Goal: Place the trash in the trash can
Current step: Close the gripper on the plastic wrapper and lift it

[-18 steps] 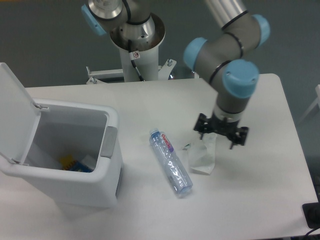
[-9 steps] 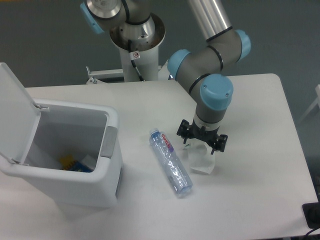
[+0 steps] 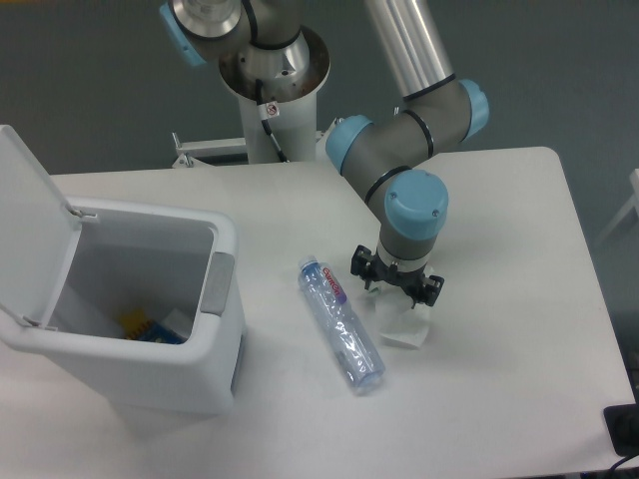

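Since the earlier frames the gripper [image 3: 395,283] has slid left across the table and dropped lower, now sitting right over the top edge of the wrapper [image 3: 404,324]. The wrapper looks shorter than before, only its lower part poking out below the jaws. Jaws are spread, one finger each side of the wrapper's top; cannot tell if they touch it. The bottle [image 3: 341,324] has not moved: lying flat just left of the jaws, blue cap toward the far side, apart from the wrapper. The trash can [image 3: 190,384] sits well left of the jaws, lid [image 3: 28,225] flipped up and open, same as before, with some blue and yellow bits [image 3: 150,328] visible at the bottom.

Surface is a plain white table [image 3: 519,399] with rounded corners. The arm's base post [image 3: 272,95] stands behind the far edge. Floor around is dark grey. A small black object [image 3: 624,429] shows at the lower right edge; too cut off to identify.
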`<control>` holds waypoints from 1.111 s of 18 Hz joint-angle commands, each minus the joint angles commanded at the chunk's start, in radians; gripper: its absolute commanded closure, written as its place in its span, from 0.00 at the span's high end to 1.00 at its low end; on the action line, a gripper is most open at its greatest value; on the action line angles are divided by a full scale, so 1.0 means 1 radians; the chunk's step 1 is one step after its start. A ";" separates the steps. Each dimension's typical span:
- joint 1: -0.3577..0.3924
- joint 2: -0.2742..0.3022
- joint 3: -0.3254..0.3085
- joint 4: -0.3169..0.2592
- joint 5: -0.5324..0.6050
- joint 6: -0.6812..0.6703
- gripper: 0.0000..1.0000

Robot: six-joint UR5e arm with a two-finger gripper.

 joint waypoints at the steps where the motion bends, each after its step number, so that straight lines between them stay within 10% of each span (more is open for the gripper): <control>1: 0.002 0.005 0.003 -0.002 -0.003 0.000 0.01; 20: 0.072 0.127 0.133 -0.023 -0.257 -0.006 0.00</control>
